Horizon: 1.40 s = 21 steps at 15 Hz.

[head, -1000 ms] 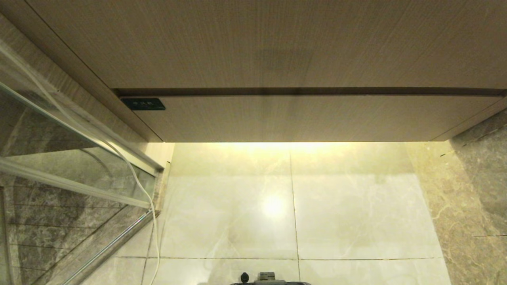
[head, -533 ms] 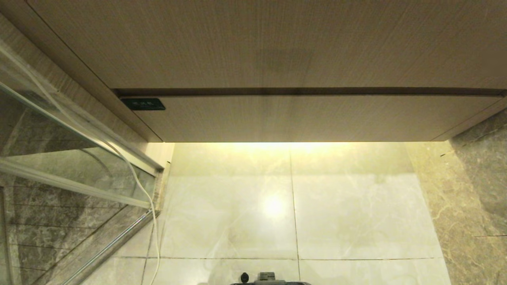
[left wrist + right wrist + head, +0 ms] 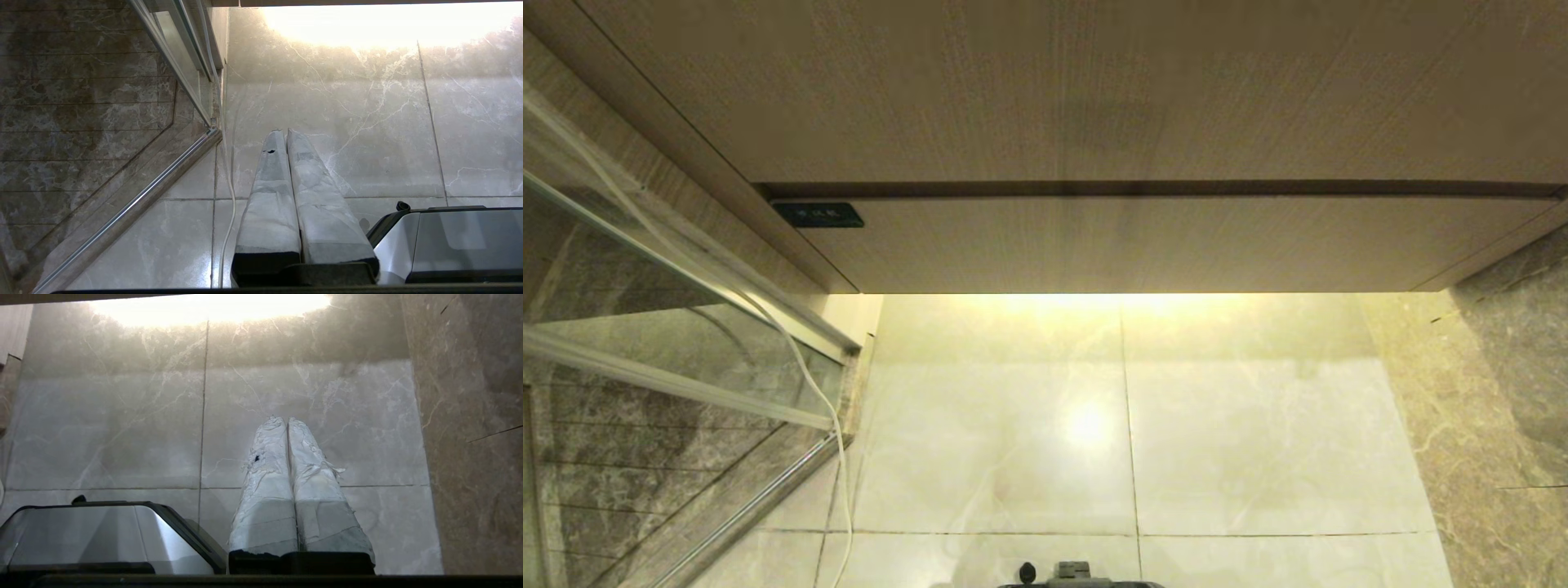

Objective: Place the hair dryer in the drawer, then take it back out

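A wide, shallow drawer (image 3: 1127, 243) with a plain wood-grain front sits pushed in flush, just under a taller wood panel (image 3: 1078, 90) and separated from it by a thin dark gap. A small black label (image 3: 818, 215) sits at the drawer's upper left corner. Warm light glows from beneath the drawer onto a pale marble tile floor (image 3: 1217, 441) below it. Left of the drawer, a glass shower door (image 3: 645, 327) angles away, with a thin white cord (image 3: 829, 425) trailing down along its frame to the floor. Right of the drawer, darker brown marble (image 3: 1503, 392) runs alongside the pale tiles.

The hair dryer cannot be seen in any view, so where it lies relative to the fingers cannot be told.

The left gripper (image 3: 284, 132) hangs low in front of the drawer, pointing down at the floor tiles near the shower door's metal rail. Its two white-wrapped fingers (image 3: 269, 196) are pressed together with nothing between them. The right gripper (image 3: 286, 419) hangs the same way over the tiles on the drawer's right side, near the brown marble; its tape-wrapped fingers (image 3: 265, 490) are also pressed together and empty. Both sit well apart from the drawer front. A corner of the robot's silver and black base (image 3: 102, 535) shows beside each gripper.
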Tool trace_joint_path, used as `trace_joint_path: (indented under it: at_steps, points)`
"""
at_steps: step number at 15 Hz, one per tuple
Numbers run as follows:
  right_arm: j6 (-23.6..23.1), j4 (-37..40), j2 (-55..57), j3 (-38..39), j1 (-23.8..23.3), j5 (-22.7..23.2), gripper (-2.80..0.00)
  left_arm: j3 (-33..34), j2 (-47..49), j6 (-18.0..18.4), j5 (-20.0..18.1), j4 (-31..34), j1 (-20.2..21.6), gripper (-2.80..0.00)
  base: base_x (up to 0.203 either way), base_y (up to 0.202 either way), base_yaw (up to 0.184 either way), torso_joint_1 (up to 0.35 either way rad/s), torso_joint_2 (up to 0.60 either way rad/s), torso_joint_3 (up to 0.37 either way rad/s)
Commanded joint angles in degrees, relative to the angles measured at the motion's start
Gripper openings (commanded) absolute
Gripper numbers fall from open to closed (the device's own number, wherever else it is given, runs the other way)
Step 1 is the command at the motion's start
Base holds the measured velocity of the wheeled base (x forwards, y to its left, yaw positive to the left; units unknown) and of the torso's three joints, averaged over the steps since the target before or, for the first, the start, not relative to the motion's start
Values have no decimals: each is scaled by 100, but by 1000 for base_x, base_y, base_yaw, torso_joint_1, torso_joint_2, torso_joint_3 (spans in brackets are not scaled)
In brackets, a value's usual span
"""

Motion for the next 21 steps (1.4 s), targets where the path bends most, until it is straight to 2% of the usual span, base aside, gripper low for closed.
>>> trace_joint_path:
  at_steps: [1, 21]
  points:
    - [34, -10, 18, 1, 3, 0, -280, -1, -2, -1, 4, 0, -3, -280, 0, 0, 0, 0, 0, 0]
    - [41, -10, 18, -6, 10, -8, -280, -1, -2, -1, 4, 0, -5, -280, 0, 0, 0, 0, 0, 0]
